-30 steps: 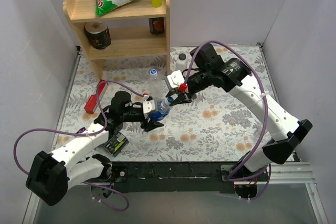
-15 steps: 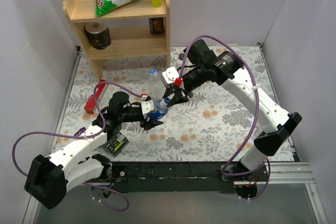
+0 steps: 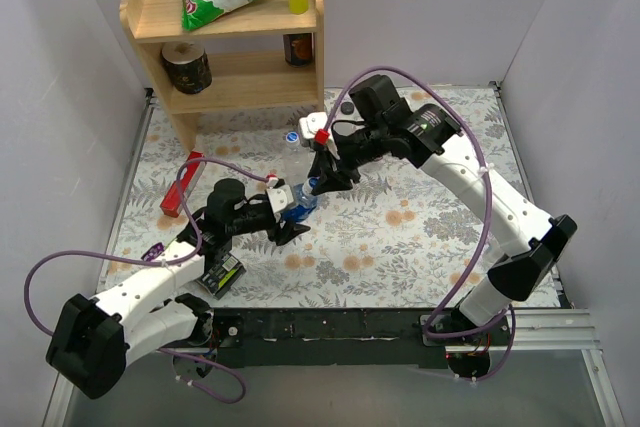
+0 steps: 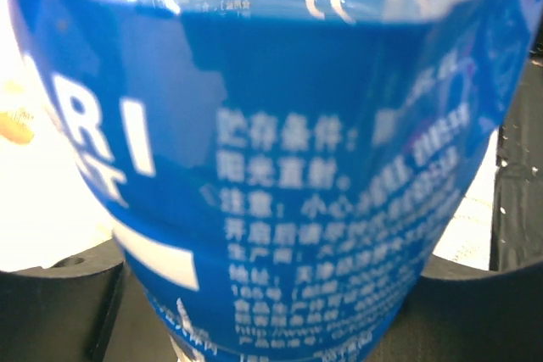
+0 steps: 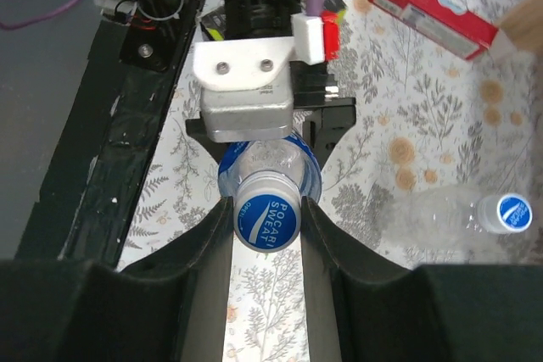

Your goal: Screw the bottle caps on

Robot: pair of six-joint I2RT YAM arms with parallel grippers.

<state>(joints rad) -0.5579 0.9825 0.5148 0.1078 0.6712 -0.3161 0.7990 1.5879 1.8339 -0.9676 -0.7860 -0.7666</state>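
Flowered cloth covers the worktop (image 3: 420,237), with white walls on three sides. My left claw (image 3: 288,217) is clamped round the bottle (image 4: 280,167), holding it tilted above the middle of the worktop, neck toward my right claw (image 5: 267,209). That claw is closed on the cap (image 5: 267,219), which sits on the neck; whether it is threaded home I cannot tell. I judge this cap part-done, with turning and tightening left to do. Toward the far edge, by the shelf (image 3: 230,37), a second bottle (image 3: 293,157) stands with a blue cap (image 3: 291,136) on top, seemingly finished. A red cap I cannot find, so one more may be left.
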